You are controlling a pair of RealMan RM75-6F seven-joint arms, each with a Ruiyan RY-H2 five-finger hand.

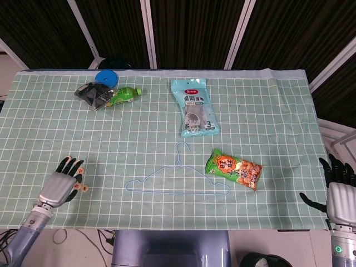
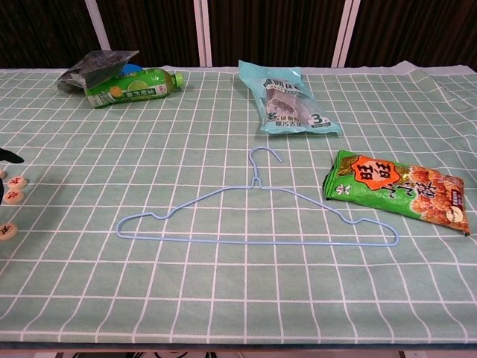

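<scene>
The small round game pieces point(image 2: 13, 195) lie on the green checked cloth at the near left of the tabletop point(image 1: 267, 111) — pale discs with red marks, loosely grouped. In the chest view I see three of them at the left border, two close together and one a little nearer the front edge. In the head view they sit right by the fingertips of my left robot hand point(image 1: 57, 184): one beside its outer fingers, one just to its right toward the hanger. I cannot tell whether any fingertip touches a disc. My left robot hand lies palm down over the cloth, fingers spread and pointing away from me, holding nothing.

Further right, near the middle front of the cloth, lies a thin blue wire hanger point(image 2: 257, 221), flat, with its hook pointing to the far side. Just right of it is an orange and green snack bag point(image 2: 396, 192), close to the hanger's right shoulder but apart from it. Beyond the hook rests a pale blue packet point(image 1: 194, 107). At the far left lie a green bottle point(image 2: 131, 85) on its side against a dark crumpled bag point(image 2: 93, 67), with a blue lid point(image 1: 107, 77) behind them.

My right robot hand point(image 1: 339, 188) hangs off the tabletop's right front corner — fingers level and apart, empty, well away from everything.
</scene>
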